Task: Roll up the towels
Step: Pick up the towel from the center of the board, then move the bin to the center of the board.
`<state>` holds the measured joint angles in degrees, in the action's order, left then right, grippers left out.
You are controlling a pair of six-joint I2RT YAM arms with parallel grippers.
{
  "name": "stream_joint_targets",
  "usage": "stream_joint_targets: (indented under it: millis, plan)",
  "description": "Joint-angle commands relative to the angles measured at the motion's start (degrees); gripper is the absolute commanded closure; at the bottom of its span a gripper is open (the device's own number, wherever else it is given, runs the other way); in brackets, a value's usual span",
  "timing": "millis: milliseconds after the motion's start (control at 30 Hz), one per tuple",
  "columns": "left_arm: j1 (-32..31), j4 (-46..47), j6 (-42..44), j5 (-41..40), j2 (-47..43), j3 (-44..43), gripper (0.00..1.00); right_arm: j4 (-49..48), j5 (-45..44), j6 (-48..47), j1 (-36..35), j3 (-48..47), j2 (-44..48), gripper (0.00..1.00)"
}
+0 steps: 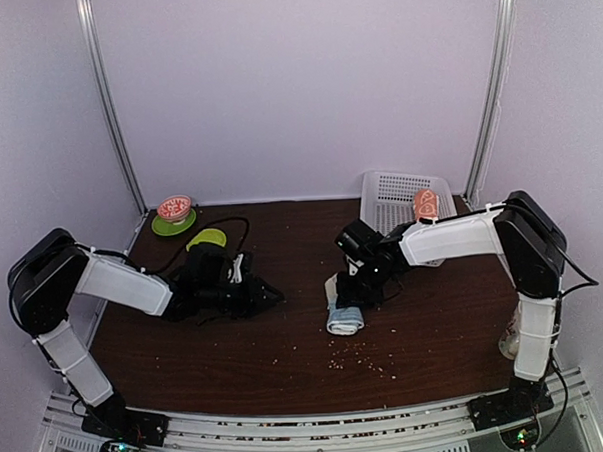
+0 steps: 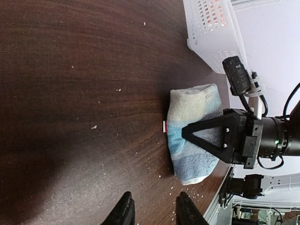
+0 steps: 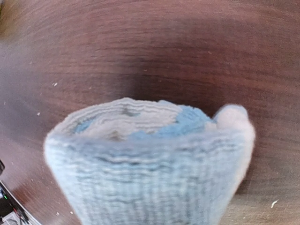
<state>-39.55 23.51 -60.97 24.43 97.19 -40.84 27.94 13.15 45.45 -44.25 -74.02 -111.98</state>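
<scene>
Two towels, from above: orange printed cloth [image 1: 426,203] lies in white mesh basket [image 1: 390,190]; rolled light-blue towel [image 1: 344,318] on dark wooden desk [image 1: 287,342], beneath right pincer [image 1: 347,296]. Left wrist: left pincer [image 2: 153,213] part-open, empty. Right wrist: the blue towel fills the view, grip cannot be told. Next, probably: firm pinch, lift to basket.

A rolled light-blue cloth towel [image 1: 344,319] lies right of centre on the dark wooden tabletop [image 1: 287,357], beneath the right gripper [image 1: 349,298]. At the far right corner, a white plastic basket [image 1: 388,190] holds a small orange towel [image 1: 426,203]; a green plate [image 1: 162,229] sits at the far left corner.
</scene>
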Motion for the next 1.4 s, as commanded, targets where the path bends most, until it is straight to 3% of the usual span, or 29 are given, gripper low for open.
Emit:
stream_joint_targets:
  millis: [0,300,533,767,1067,1367]
  plan:
    - [0.57,1.86,1.00,-0.18,-2.31,1.63,0.68,-0.23,1.22,0.28,0.11,0.84,4.33,0.80]
    - [0.70,0.85,1.05,-0.58,-4.66,3.31,0.69,11.98,-1.99,-5.01,3.22,-6.69,18.33,0.88]
    - [0.69,0.64,0.42,-0.52,-5.53,4.62,0.69,19.77,-8.21,-11.46,15.85,-16.68,21.58,0.88]
    - [0.70,-1.91,1.68,1.41,-4.38,3.87,0.69,19.58,-12.94,-15.14,26.23,-31.86,5.47,0.88]
    - [0.75,-5.11,4.41,1.00,-3.67,2.49,0.69,19.84,-10.85,-17.74,30.81,-58.00,-19.00,0.88]
    - [0.70,-8.74,7.35,-0.42,-0.16,-3.32,0.70,18.16,-3.76,-15.14,31.74,-59.50,-26.34,0.88]
